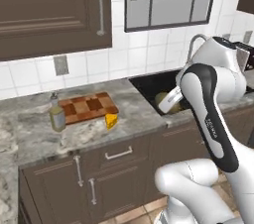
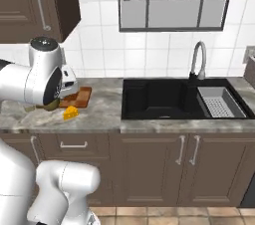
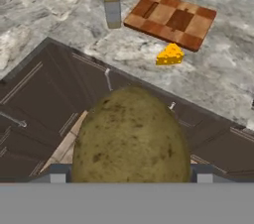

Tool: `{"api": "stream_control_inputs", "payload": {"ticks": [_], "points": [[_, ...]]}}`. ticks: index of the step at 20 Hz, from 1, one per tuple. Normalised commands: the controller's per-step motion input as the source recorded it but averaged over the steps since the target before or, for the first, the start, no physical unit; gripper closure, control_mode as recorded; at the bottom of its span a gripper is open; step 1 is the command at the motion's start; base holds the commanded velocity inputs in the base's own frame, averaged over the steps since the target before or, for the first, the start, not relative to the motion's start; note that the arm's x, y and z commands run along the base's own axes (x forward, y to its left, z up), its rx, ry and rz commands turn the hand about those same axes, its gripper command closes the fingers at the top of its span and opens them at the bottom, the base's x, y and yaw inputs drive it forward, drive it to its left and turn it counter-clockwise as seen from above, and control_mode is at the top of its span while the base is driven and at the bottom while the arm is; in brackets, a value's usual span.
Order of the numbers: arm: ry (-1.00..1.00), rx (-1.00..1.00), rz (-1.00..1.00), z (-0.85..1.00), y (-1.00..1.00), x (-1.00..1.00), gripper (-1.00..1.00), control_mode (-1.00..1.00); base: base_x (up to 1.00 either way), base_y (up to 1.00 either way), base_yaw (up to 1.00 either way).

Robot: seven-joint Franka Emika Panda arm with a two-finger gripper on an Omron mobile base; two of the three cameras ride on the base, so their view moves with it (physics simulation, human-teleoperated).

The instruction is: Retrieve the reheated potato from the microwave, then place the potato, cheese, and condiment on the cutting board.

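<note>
Already you had the potato (image 3: 130,136) out of the microwave, clamped between your spread fingers (image 3: 128,177). Beyond them on the bench (image 3: 74,20) lay the bare cutting board (image 3: 171,19), the condiment (image 3: 111,1) and cheese (image 3: 170,54) beside it, unplaced.

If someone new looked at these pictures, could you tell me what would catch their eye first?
Most likely the potato, looming large between the gripper's tips in the hand view, held above the cabinet fronts. Next, the checkered cutting board on the grey counter, with the yellow cheese just off its front edge and the condiment bottle standing beside it.
</note>
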Motion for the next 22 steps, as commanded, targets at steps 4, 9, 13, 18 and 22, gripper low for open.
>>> {"api": "stream_control_inputs", "payload": {"ticks": [4,9,13,18,22], "points": [[0.0,0.0,0.0,0.0,0.0,0.0,1.0,1.0,0.49,0.89,0.0],[0.0,0.0,0.0,0.0,0.0,0.0,1.0,1.0,0.42,0.7,0.07],[0.0,0.0,0.0,0.0,0.0,0.0,1.0,1.0,0.36,0.36,0.03],[0.0,0.0,0.0,0.0,0.0,0.0,1.0,1.0,0.17,0.01,0.0],[0.0,0.0,0.0,0.0,0.0,0.0,1.0,1.0,0.22,-0.08,0.0]]}}
